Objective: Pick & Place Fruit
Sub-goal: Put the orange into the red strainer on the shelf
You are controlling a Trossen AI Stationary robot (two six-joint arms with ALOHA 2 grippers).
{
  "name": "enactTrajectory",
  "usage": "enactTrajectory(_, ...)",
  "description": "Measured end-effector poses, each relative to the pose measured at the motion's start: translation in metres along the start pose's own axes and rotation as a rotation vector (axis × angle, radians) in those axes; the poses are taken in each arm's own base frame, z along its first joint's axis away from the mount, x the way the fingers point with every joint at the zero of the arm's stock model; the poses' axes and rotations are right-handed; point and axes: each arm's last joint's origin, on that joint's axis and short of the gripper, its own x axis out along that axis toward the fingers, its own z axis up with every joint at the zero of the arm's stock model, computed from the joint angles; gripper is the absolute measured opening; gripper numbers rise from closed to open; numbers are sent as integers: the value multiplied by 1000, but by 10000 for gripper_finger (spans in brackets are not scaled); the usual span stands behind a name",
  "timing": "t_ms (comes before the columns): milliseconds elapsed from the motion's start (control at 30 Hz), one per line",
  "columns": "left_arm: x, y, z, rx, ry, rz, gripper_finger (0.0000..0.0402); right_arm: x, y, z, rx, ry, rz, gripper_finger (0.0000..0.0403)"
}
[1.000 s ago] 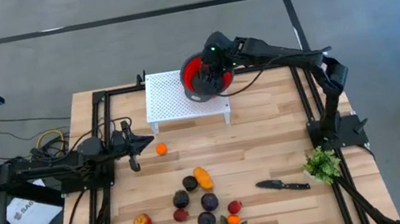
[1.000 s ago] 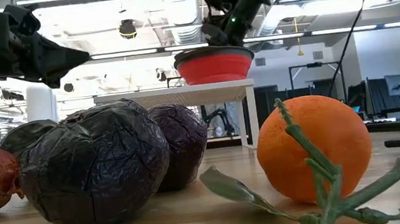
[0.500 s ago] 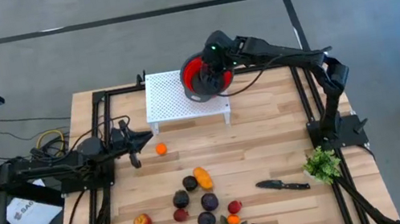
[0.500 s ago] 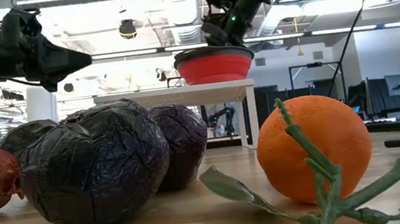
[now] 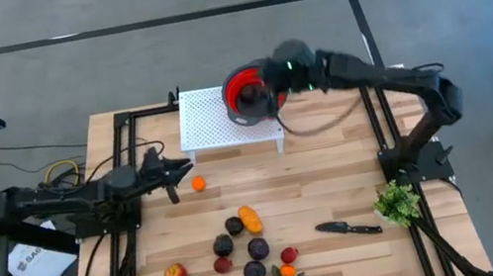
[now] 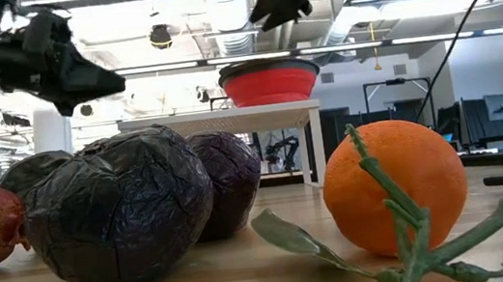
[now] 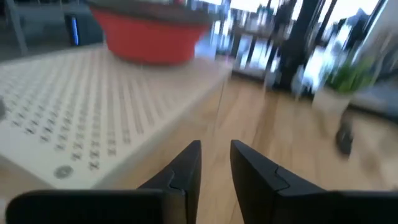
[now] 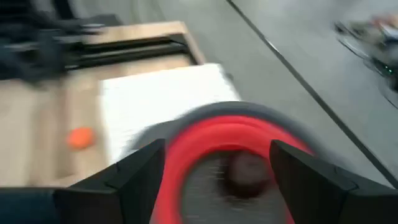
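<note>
The fruit lies mostly near the table's near edge: dark purple pieces (image 5: pixel 258 248), red ones (image 5: pixel 289 254), an elongated orange one (image 5: pixel 251 219), a red-yellow one (image 5: pixel 176 273), and an orange with leaves (image 5: pixel 287 273) (image 6: pixel 394 186). A lone small orange (image 5: pixel 198 183) rests farther left. The red bowl (image 5: pixel 247 95) stands on the white perforated stand (image 5: pixel 219 122), with one dark red fruit (image 8: pixel 245 171) in it. My right gripper (image 8: pixel 217 155) hovers open above the bowl (image 8: pixel 230 143). My left gripper (image 5: pixel 175 175) (image 7: pixel 216 149) hangs just left of the lone orange, fingers a little apart and empty.
A black knife (image 5: pixel 347 228) and a green leafy bunch (image 5: pixel 397 201) lie at the table's right. Black frame rails (image 5: pixel 128 178) run along both sides. Bare wood shows between the stand and the fruit cluster.
My right gripper has risen off the red bowl and drawn back toward the table's right. My left gripper has barely moved.
</note>
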Motion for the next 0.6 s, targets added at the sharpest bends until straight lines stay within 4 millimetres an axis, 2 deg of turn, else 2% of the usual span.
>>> enactTrajectory(133,10,-11,12,55,204,28,78,-10,40,-39,-53,-52,1,281)
enactTrajectory(333,21,-31,16,93,529,-14,78,-31,83,-96,-18,-217,87,281)
enactTrajectory(467,25,-45,0,160,640,-61,99,-37,101,-129,80,-273,75,281)
enactTrajectory(600,25,-51,-23,181,740,-59,146,-37,112,-151,95,-271,-45,281)
